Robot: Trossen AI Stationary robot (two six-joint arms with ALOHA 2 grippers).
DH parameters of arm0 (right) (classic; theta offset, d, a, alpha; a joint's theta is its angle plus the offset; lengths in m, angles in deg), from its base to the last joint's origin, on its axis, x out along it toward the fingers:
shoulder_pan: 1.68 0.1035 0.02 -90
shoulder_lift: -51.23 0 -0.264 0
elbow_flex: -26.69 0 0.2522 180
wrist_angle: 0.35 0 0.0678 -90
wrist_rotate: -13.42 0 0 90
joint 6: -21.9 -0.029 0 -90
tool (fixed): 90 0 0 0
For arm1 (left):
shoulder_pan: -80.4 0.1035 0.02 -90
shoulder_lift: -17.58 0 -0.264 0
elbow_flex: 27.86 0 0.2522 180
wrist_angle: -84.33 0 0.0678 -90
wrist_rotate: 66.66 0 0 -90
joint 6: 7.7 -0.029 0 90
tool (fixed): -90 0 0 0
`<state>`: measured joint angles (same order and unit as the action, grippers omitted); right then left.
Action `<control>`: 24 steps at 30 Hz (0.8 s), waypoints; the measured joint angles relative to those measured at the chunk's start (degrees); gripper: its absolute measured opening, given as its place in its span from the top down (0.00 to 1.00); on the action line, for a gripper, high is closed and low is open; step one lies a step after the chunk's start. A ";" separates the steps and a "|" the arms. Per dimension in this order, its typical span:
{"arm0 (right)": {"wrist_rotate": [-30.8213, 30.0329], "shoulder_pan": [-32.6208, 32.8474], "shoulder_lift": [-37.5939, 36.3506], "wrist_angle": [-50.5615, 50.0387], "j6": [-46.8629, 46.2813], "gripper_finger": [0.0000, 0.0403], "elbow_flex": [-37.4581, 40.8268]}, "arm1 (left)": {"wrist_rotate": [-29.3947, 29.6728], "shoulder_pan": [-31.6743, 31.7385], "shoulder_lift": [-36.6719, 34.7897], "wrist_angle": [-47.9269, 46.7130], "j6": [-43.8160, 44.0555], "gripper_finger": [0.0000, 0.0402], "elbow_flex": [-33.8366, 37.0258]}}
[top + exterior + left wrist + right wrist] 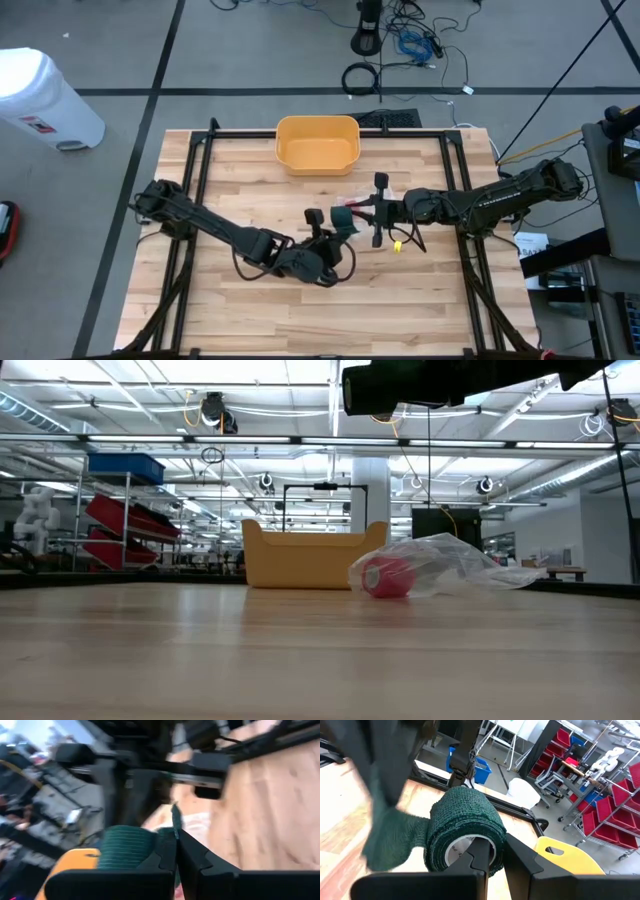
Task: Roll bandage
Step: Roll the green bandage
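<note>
Mid-counter, the right end effector (490, 857) grasps the green roll (462, 827) by its core, while the left end effector (176, 855) is clenched on the loose tail (175, 817). I'd keep that tail taut and level while winding, so the layers stack evenly

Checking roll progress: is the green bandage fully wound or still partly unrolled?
Partly unrolled. A loose tail hangs off the green bandage roll, whose core the right gripper pinches.
</note>
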<state>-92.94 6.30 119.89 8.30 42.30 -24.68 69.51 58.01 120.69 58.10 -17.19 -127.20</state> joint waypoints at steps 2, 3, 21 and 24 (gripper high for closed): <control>0.00 0.02 0.00 -0.07 0.00 0.92 0.00 | 3.82 -0.68 -0.02 0.01 -0.01 0.98 -0.48; 0.06 0.15 0.00 -0.15 -0.04 0.92 0.00 | 5.63 -1.07 -0.06 -0.08 -0.14 0.98 -0.70; 0.25 3.17 0.00 0.15 0.24 0.92 0.00 | 17.29 -0.24 -2.91 -3.60 -1.36 0.98 -0.90; 3.27 3.23 0.00 0.14 0.24 0.92 -0.01 | 15.50 0.06 -2.91 -3.51 -1.36 0.98 -0.90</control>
<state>-89.66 9.54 119.89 8.44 42.54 -24.69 85.01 58.06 117.78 54.59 -18.55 -128.10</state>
